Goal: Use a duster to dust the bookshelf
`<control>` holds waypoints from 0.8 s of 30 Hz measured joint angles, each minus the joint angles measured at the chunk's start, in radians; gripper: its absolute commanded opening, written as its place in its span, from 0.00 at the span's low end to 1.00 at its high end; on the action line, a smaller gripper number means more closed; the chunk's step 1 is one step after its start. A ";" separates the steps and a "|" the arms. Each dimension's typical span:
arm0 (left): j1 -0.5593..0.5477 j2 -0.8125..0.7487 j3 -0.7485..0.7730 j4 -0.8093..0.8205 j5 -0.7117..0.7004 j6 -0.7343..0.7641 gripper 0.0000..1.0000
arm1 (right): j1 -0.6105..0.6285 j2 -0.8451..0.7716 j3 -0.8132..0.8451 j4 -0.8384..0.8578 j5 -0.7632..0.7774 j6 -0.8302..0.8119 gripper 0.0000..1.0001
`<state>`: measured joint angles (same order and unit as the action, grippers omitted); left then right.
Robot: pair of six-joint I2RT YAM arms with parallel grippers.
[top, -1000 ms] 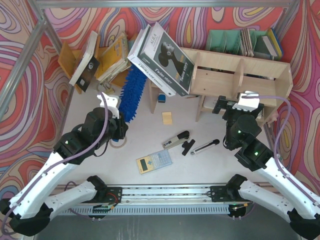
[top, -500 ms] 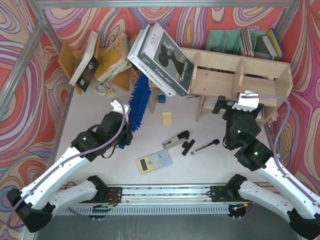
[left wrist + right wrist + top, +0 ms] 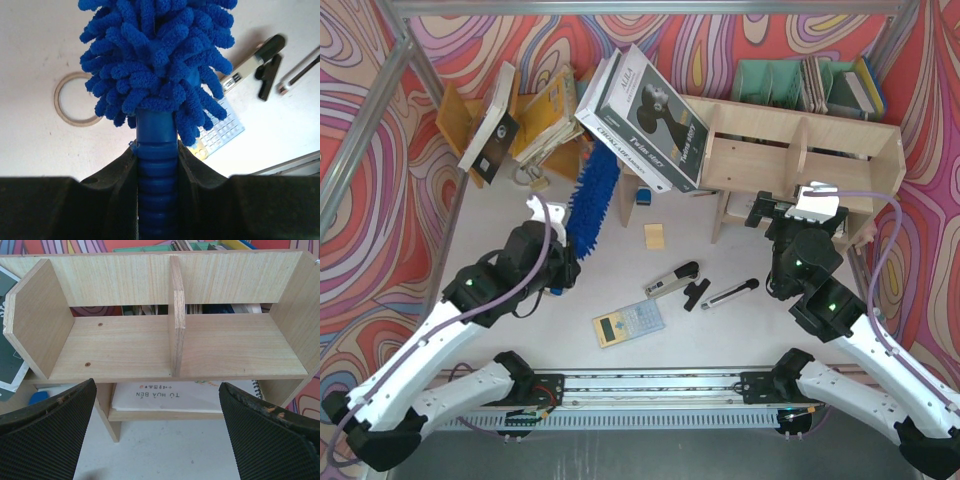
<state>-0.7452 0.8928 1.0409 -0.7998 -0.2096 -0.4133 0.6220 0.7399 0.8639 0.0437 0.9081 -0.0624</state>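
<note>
The duster (image 3: pixel 592 198) is a long bright-blue fluffy head pointing up toward the leaning books at the bookshelf's left end. My left gripper (image 3: pixel 564 265) is shut on its ribbed blue handle (image 3: pixel 156 155), and in the left wrist view the chenille head (image 3: pixel 155 60) fills the top above the gripper (image 3: pixel 156 172). The pale plywood bookshelf (image 3: pixel 800 140) stands at the back right. My right gripper (image 3: pixel 785 208) hovers just in front of it, open, with its fingers (image 3: pixel 55 425) wide apart and nothing between them. The shelf's dividers and boards (image 3: pixel 175 350) face that gripper (image 3: pixel 157 390).
A large black-and-white book (image 3: pixel 645 110) leans on the shelf's left end. An orange-brown rack (image 3: pixel 455 120) with books is at back left, green file holders (image 3: pixel 770 80) behind the shelf. On the table lie a calculator (image 3: pixel 628 323), stapler-like tool (image 3: pixel 672 279), pen-like stick (image 3: pixel 730 292), yellow note (image 3: pixel 654 236) and tape ring (image 3: pixel 75 100).
My left arm swung right with the duster, then came back a little left; the blue head tilted and shifted near the leaning books. The right arm has not moved.
</note>
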 measured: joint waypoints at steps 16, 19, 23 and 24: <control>0.000 0.057 -0.047 0.056 0.025 -0.025 0.00 | -0.001 -0.017 0.000 0.000 0.000 0.000 0.98; 0.000 0.087 -0.093 0.059 0.033 -0.044 0.00 | -0.001 -0.017 0.000 0.000 0.000 0.000 0.98; 0.000 0.112 -0.119 0.058 0.038 -0.058 0.00 | -0.001 -0.017 0.000 0.000 0.000 0.000 0.98; 0.000 0.116 -0.119 0.058 0.037 -0.059 0.00 | -0.001 -0.017 0.000 0.000 0.000 0.000 0.98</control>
<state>-0.7452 1.0084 0.9215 -0.7414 -0.1722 -0.4725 0.6212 0.7231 0.8639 0.0433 0.9081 -0.0624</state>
